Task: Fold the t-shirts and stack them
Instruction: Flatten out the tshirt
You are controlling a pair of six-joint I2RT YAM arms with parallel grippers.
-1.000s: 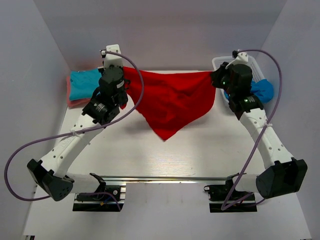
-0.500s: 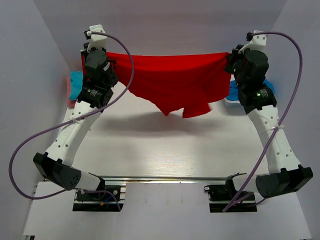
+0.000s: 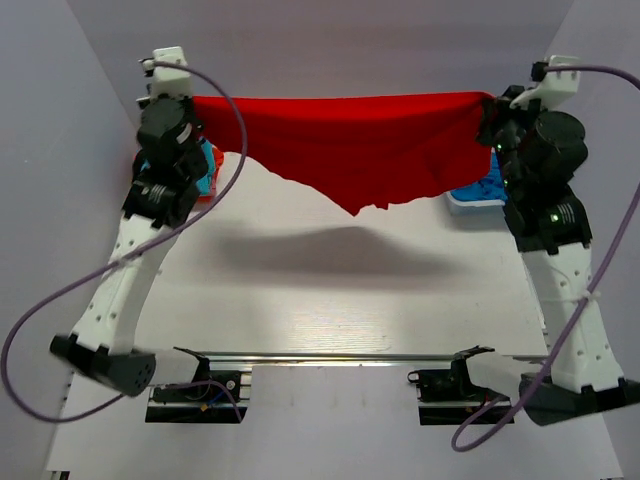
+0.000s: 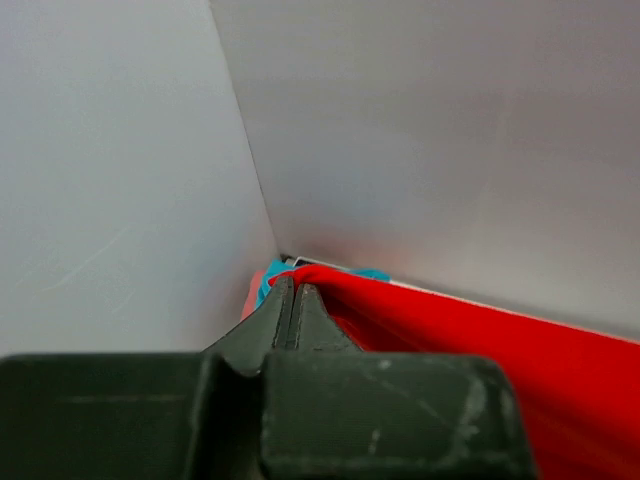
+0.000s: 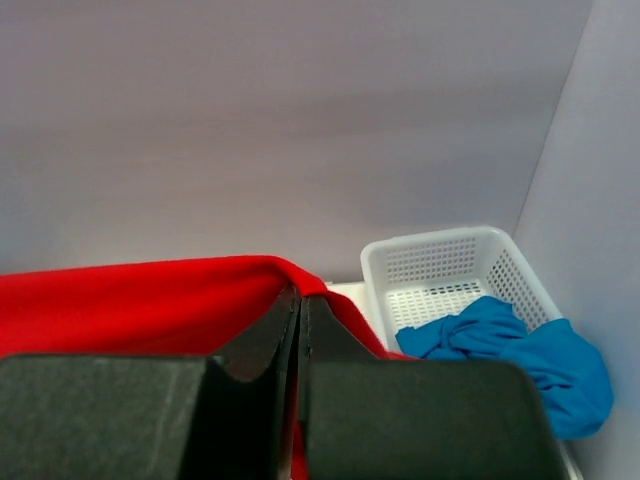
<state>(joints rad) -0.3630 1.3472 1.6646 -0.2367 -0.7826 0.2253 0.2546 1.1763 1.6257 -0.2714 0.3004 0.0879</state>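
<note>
The white table [image 3: 350, 300] carries folded shirts [image 3: 209, 168] far left and a mesh basket [image 5: 440, 262] far right.

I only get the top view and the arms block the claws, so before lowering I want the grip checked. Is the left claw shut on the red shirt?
Observer: Yes, the left claw is shut, pinching the red shirt by its edge at the fingertips.
Operator: And the right?
Observer: The right claw is shut on the shirt's edge as well.
Operator: What's in the basket?
Observer: Crumpled blue cloth, spilling over the rim of the white basket.
</note>
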